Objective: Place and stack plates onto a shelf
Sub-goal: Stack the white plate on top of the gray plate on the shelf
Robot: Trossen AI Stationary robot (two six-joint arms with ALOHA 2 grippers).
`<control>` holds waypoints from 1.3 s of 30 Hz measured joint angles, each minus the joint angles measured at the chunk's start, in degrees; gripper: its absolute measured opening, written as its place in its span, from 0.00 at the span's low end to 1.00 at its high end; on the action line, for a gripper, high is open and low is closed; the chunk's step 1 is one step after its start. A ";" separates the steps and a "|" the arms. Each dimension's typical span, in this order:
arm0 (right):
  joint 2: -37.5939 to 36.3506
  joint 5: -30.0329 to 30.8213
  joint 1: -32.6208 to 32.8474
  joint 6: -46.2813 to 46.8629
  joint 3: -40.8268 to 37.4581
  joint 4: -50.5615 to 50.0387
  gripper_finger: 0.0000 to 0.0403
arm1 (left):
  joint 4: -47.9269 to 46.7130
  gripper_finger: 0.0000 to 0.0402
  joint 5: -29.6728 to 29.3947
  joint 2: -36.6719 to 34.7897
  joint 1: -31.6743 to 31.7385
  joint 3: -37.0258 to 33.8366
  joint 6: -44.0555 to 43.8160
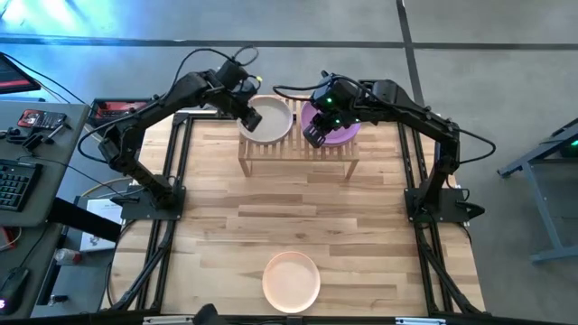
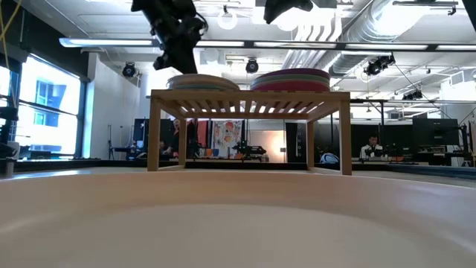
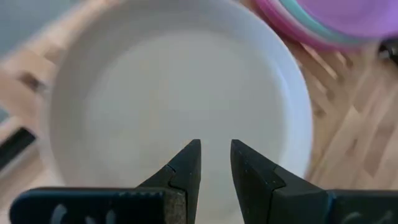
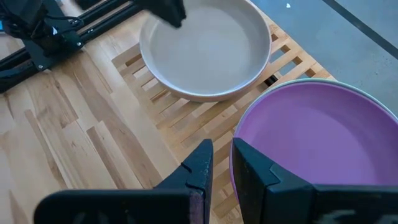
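The bamboo shelf (image 1: 298, 153) stands at the table's far middle. A grey-beige plate (image 1: 271, 122) tops a short stack on the shelf's left half, and it also shows in the left wrist view (image 3: 174, 93). A purple plate (image 1: 336, 122) tops a stack of several plates (image 2: 291, 78) on the right half. A peach plate (image 1: 291, 280) lies flat near the table's front edge. My left gripper (image 1: 252, 116) hovers over the grey-beige plate, its fingers (image 3: 186, 165) close together and empty. My right gripper (image 1: 315, 135) hovers over the purple plate's near-left rim (image 4: 249, 130), slightly open and empty.
Bare wooden tabletop (image 1: 298, 212) lies between the shelf and the peach plate. In the low view the peach plate's rim (image 2: 238, 216) fills the foreground in front of the shelf (image 2: 249, 97). A desk with a keyboard and tools (image 1: 27, 153) stands left of the table.
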 joint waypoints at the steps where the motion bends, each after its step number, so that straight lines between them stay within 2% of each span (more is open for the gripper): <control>1: 0.00 -0.13 -0.01 -0.02 0.00 0.00 0.10 | -0.36 0.19 0.00 0.00 -0.59 -0.15 0.09; 13: 0.00 -0.38 -0.01 0.00 0.00 -0.02 0.10 | -5.25 0.19 -1.51 3.43 -2.69 -0.19 -0.43; 23: 0.00 -1.02 -0.01 0.00 0.00 -0.06 0.10 | -4.16 0.19 -1.51 5.83 -3.02 -0.02 -0.03; 35: 0.00 -4.81 0.33 3.33 0.00 -0.07 0.10 | -3.61 0.19 -1.69 1.15 -3.02 2.47 0.46; 39: 0.00 -6.45 2.73 6.06 0.02 -1.63 0.10 | -5.74 0.19 -1.51 -2.19 -3.38 2.78 0.55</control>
